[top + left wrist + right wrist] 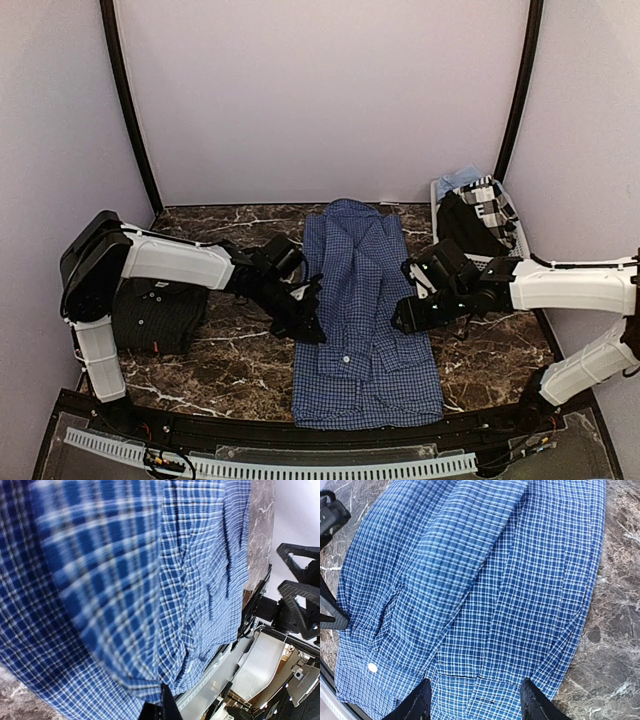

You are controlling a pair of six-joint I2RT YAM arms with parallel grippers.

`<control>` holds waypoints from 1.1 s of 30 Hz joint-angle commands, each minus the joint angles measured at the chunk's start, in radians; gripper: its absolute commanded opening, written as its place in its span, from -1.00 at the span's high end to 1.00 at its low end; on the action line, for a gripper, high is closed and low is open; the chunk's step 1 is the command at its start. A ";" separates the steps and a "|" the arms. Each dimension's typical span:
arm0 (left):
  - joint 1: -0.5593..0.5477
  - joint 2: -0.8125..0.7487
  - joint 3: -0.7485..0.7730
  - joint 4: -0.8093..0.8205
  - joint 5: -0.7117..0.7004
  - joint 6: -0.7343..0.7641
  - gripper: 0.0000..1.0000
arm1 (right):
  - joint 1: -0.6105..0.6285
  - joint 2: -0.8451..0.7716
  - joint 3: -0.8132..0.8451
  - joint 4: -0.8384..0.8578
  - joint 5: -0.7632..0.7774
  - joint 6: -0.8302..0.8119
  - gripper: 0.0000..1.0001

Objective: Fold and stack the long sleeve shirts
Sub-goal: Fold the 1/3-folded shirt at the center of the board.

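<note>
The blue checked long sleeve shirt (365,320) lies lengthwise down the middle of the table, sleeves folded in over its body. My left gripper (306,326) is at its left edge, shut on a fold of the blue cloth (125,630), which rises from the closed fingertips (165,705) in the left wrist view. My right gripper (406,316) hovers at the shirt's right edge. It is open, its two fingers (415,707) wide apart over the checked cloth (485,595) with nothing gripped. The near-black long sleeve shirt (158,315) lies folded at the left, partly under my left arm.
A white slatted basket (520,240) at the back right holds several other garments. Dark marble table (490,350) shows on both sides of the blue shirt. The black front rail (300,435) runs along the near edge.
</note>
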 commanded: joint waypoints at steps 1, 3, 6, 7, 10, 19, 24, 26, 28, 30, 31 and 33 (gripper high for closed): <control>0.014 -0.058 -0.062 -0.051 0.029 0.049 1.00 | 0.018 0.024 0.035 0.014 0.002 0.014 -0.15; 0.024 -0.066 -0.075 -0.055 0.026 0.056 1.00 | 0.017 0.028 0.039 0.014 0.007 0.020 -0.15; 0.036 -0.080 -0.086 -0.063 0.016 0.067 1.00 | 0.017 0.031 0.045 0.012 0.014 0.024 -0.15; 0.042 -0.086 -0.087 -0.068 0.013 0.069 1.00 | 0.017 0.034 0.048 0.012 0.016 0.025 -0.15; 0.053 -0.095 -0.085 -0.082 0.006 0.082 1.00 | 0.017 0.043 0.055 0.014 0.021 0.024 -0.15; 0.060 -0.086 -0.099 -0.077 0.018 0.100 1.00 | -0.014 0.119 0.107 0.144 0.020 0.028 -0.16; 0.060 -0.081 -0.081 -0.086 0.010 0.106 1.00 | -0.075 0.235 0.214 0.238 -0.009 0.012 -0.17; 0.060 -0.084 -0.074 -0.091 0.014 0.107 1.00 | -0.105 0.280 0.249 0.272 -0.031 0.010 -0.16; 0.060 -0.093 -0.067 -0.094 0.028 0.102 1.00 | -0.130 0.326 0.285 0.288 -0.084 0.007 -0.16; 0.060 -0.103 -0.062 -0.095 0.041 0.095 1.00 | -0.141 0.361 0.315 0.293 -0.097 0.000 -0.16; 0.060 -0.105 -0.058 -0.101 0.044 0.096 1.00 | -0.144 0.384 0.327 0.296 -0.101 0.000 -0.16; 0.060 -0.103 -0.052 -0.119 0.038 0.108 1.00 | -0.150 0.411 0.340 0.307 -0.111 0.001 -0.16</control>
